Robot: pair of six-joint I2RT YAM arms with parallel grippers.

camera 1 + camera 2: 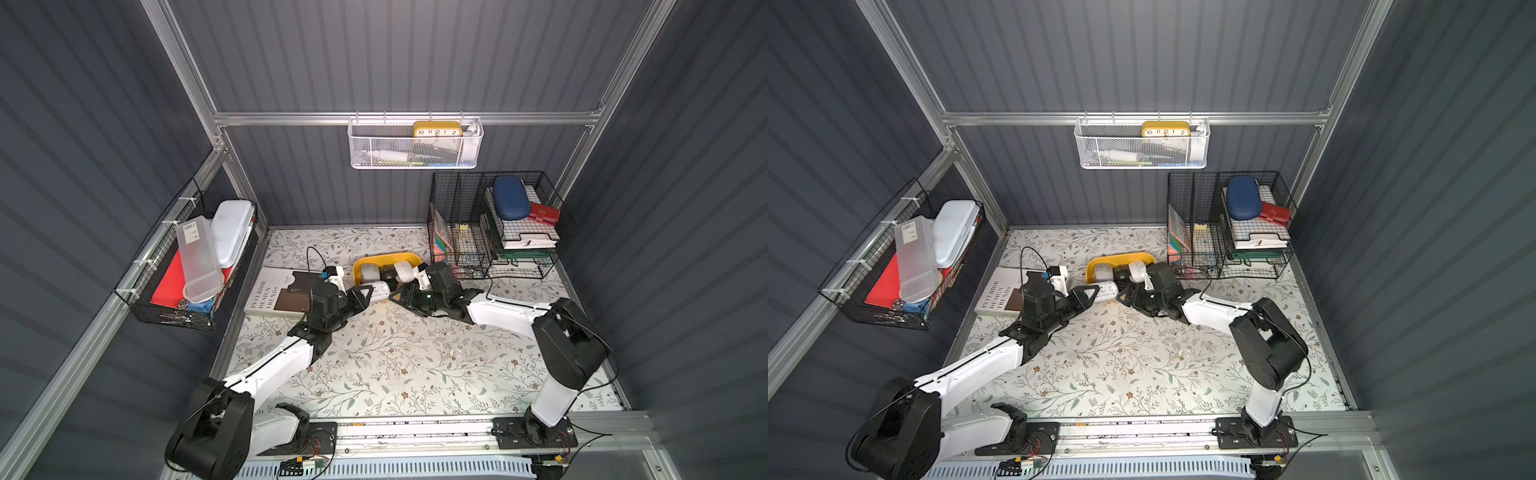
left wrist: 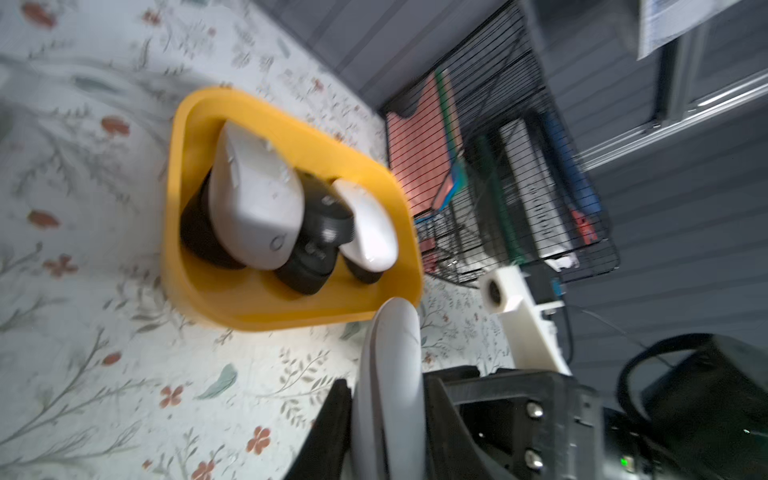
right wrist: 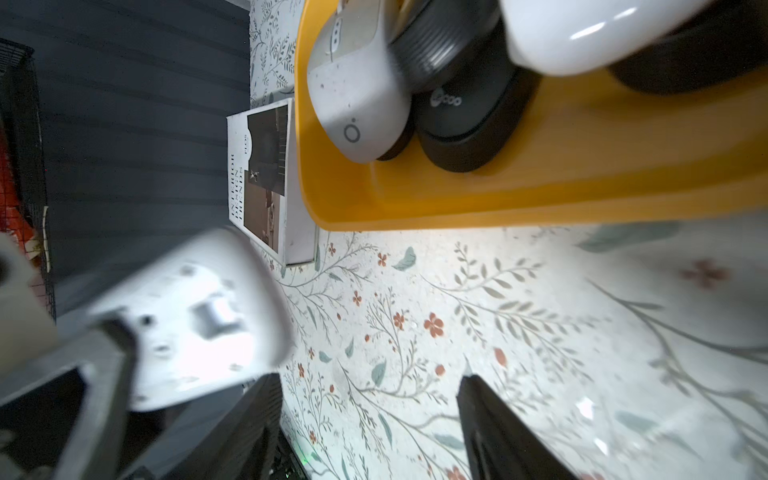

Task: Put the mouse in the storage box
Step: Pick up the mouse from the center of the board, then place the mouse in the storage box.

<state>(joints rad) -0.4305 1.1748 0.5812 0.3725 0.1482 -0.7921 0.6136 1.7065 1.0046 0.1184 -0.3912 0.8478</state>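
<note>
Dark grey ribbed walls are enclosing one tabletop with a pale floral covering (image 1: 395, 365), seen in both top views. At the far left, one black wire basket (image 1: 166, 309) is hanging on the side wall, holding a red flat item, a translucent box and a white case. Beside it, one white-and-brown hardcover book (image 1: 270, 297) is lying flat on the table.

Next, the left gripper (image 1: 368, 293) is clamping one white computer mouse (image 1: 379, 289) between its two fingers. It is holding the mouse off the table at the near rim of the tub, not inside it. The left wrist view is showing the mouse (image 2: 390, 395) edge-on, its tip at the rim's corner.

One shallow mustard-yellow plastic tub (image 1: 386, 257) is sitting in the middle. Inside, one light grey mouse (image 2: 253, 199) and one white mouse (image 2: 370, 228) are resting on black mice. At least two black ones (image 2: 316, 245) are showing, and their exact number cannot be told.

Just right of the tub, the right gripper (image 3: 370, 407) is standing with its fingers spread apart, gripping nothing.

At the far right, one black wire-grid organiser (image 1: 457, 199) is standing in the corner. Above it, one white mesh basket (image 1: 415, 160) with one yellow clock (image 1: 437, 129) is hanging on the back wall.
</note>
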